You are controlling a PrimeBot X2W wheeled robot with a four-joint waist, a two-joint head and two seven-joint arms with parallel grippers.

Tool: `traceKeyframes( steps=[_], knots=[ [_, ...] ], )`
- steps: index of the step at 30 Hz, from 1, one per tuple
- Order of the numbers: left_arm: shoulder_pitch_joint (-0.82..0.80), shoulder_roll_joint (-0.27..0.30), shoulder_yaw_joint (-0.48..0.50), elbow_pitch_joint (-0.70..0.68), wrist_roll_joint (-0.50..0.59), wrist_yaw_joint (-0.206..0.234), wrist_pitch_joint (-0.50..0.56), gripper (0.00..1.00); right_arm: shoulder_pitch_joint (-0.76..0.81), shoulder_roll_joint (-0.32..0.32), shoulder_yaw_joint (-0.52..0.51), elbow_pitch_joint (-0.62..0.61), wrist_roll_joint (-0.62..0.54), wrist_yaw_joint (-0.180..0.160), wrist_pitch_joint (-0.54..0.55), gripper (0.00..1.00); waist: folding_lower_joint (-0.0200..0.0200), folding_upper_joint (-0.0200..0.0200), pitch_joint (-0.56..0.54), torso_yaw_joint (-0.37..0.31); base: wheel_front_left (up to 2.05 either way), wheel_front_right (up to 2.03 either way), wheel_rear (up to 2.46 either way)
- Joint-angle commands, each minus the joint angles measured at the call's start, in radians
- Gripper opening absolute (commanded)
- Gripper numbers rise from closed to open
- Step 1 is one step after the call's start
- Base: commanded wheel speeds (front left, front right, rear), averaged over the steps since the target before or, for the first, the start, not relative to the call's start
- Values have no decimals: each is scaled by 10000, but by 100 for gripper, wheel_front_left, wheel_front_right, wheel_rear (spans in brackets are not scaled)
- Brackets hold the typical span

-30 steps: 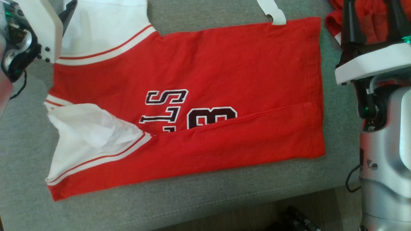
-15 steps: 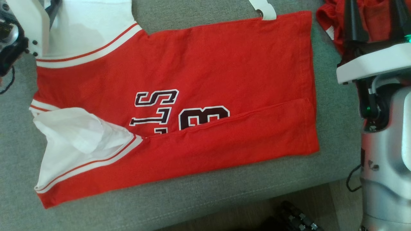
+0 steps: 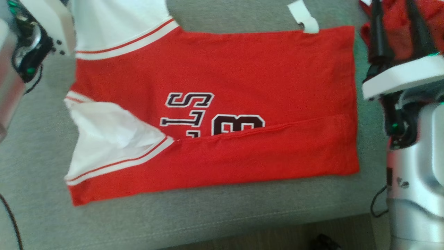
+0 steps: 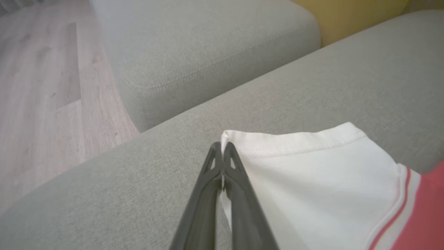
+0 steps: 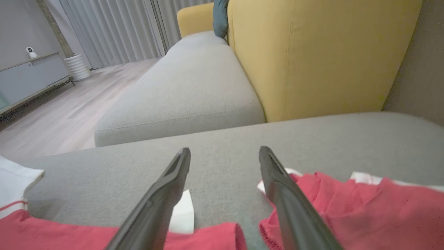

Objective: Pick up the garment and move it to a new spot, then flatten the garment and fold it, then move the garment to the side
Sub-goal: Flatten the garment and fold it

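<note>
Red jersey [image 3: 242,69], white-sleeved, lettered "LS" over a half-covered "8", flat on grey sofa cushion [image 3: 208,215]; left wrist view adds left gripper [image 4: 222,152] clamped on white sleeve corner [image 4: 312,180]; right wrist view, right gripper [image 5: 224,156] jaws apart above hem.

Illumination was soft and even, shadows were faint, head view was slightly blurred, wrist views bowed at edges, white sleeve [image 4: 312,180] glared.
</note>
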Motion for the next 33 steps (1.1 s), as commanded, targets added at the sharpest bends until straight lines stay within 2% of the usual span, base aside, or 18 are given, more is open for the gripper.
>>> traceKeyframes(
  steps=[1,5,9,21,32,33],
  knots=[
    [-480,382,417,-125,54,16,-164,0,38,-30,250,-253,97,33,67,100,0,0,-233,276,0,0,0],
    [-186,309,363,-386,56,16,-699,0,91,-30,342,521,547,33,506,100,0,0,-508,656,0,0,0],
    [174,284,194,-819,-2,16,-813,0,39,-30,133,1306,424,33,941,100,0,0,-684,939,0,0,0],
    [446,561,25,-1879,-67,171,-639,0,-1076,-30,-838,3224,-1221,33,1463,100,0,0,-355,1314,0,0,0],
    [331,666,29,-2175,-105,308,-522,0,-1917,-203,-726,4412,-2022,33,1720,100,0,0,-21,1366,0,0,0],
    [321,669,31,-2168,-114,314,-510,0,-1975,-229,-674,4503,-2012,33,1758,27,0,0,-4,1368,0,0,0]
  ],
)
